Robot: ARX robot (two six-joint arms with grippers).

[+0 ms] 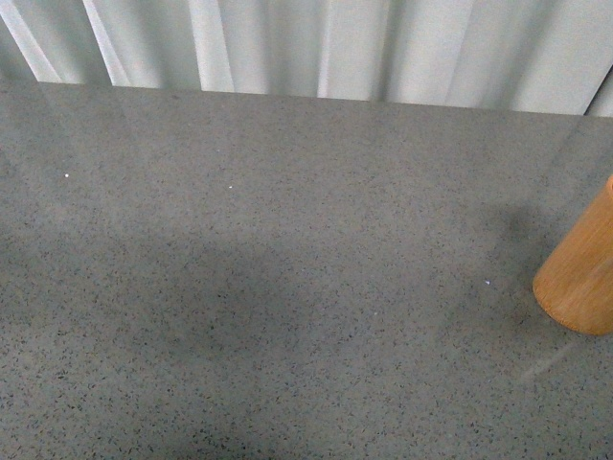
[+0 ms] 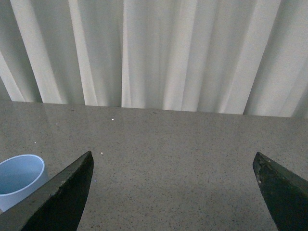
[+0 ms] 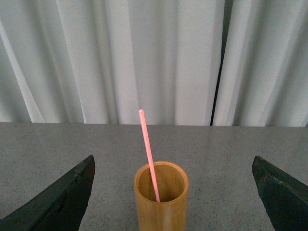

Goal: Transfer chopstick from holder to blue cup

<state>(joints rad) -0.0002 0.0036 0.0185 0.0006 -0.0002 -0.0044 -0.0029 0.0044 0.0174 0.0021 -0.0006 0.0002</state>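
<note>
Over at the far right of the front view, the holder [image 3: 161, 202] stands upright on the grey table [image 1: 287, 287]. The chopstick [image 3: 149, 154] leans inside it, poking well above the rim. The right gripper [image 3: 173, 159] faces it with fingers spread wide, holding nothing. The left gripper [image 2: 173, 156] is spread wide and empty too, with the blue cup [image 2: 19, 175] upright beside one finger.

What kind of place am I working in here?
Probably a staged test bench: speckled grey tabletop, white curtain as backdrop, with a wooden holder and blue cup set out.
</note>
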